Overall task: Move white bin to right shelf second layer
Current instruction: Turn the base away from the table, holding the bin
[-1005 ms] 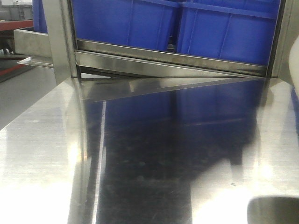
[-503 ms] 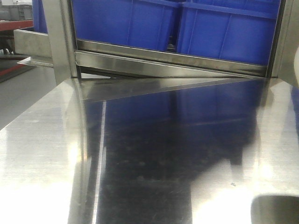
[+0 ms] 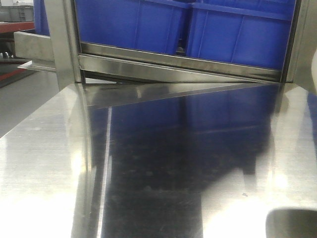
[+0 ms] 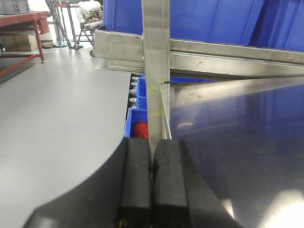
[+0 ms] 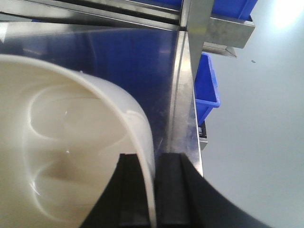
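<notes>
The white bin (image 5: 71, 142) fills the left of the right wrist view, its glossy cream inside facing the camera. My right gripper (image 5: 151, 159) is shut on its rim, one finger inside the wall and one outside. The bin hangs over the right edge of a flat steel surface (image 5: 123, 57). In the front view only a pale sliver of the white bin (image 3: 314, 69) shows at the right edge. My left gripper (image 4: 152, 142) is shut on nothing, its pads together in front of a steel post (image 4: 156, 57). The right shelf second layer is out of view.
Large blue crates (image 3: 133, 20) (image 3: 237, 34) sit on a steel rack behind the reflective surface (image 3: 158, 148). Upright posts (image 3: 62, 39) (image 5: 197, 23) stand at its far corners. Smaller blue crates (image 4: 137, 123) (image 5: 206, 90) lie lower down. A red table (image 4: 19, 21) stands far left on grey floor.
The pale sliver of the bin at the front view's right edge has narrowed, and the dark blurred shape at the bottom right has shifted slightly right.
</notes>
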### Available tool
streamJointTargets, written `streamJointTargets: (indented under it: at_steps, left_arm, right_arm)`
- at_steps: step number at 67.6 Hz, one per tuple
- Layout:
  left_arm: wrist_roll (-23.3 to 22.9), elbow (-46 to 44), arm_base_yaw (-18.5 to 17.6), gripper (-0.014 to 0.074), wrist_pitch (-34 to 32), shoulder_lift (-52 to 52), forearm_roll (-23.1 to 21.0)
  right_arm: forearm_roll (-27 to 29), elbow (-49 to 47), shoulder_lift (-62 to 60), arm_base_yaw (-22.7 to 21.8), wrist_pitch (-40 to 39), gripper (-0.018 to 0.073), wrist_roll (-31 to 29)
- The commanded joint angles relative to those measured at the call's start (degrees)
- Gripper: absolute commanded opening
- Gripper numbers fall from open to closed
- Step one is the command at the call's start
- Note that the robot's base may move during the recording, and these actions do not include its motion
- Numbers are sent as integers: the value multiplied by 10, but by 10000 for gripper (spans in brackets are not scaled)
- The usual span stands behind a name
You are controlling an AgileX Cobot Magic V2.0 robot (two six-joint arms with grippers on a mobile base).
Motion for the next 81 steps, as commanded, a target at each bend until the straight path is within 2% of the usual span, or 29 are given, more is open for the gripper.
streamJointTargets:
  at_steps: [1,81]
  left_arm:
    - [-2,21,0,85,-49,-9,0]
    - [-2,21,0,85,-49,-9,0]
  right_arm:
    - [-4,-16,1,-4,-58,46,3]
    - [-4,-16,1,-4,-58,46,3]
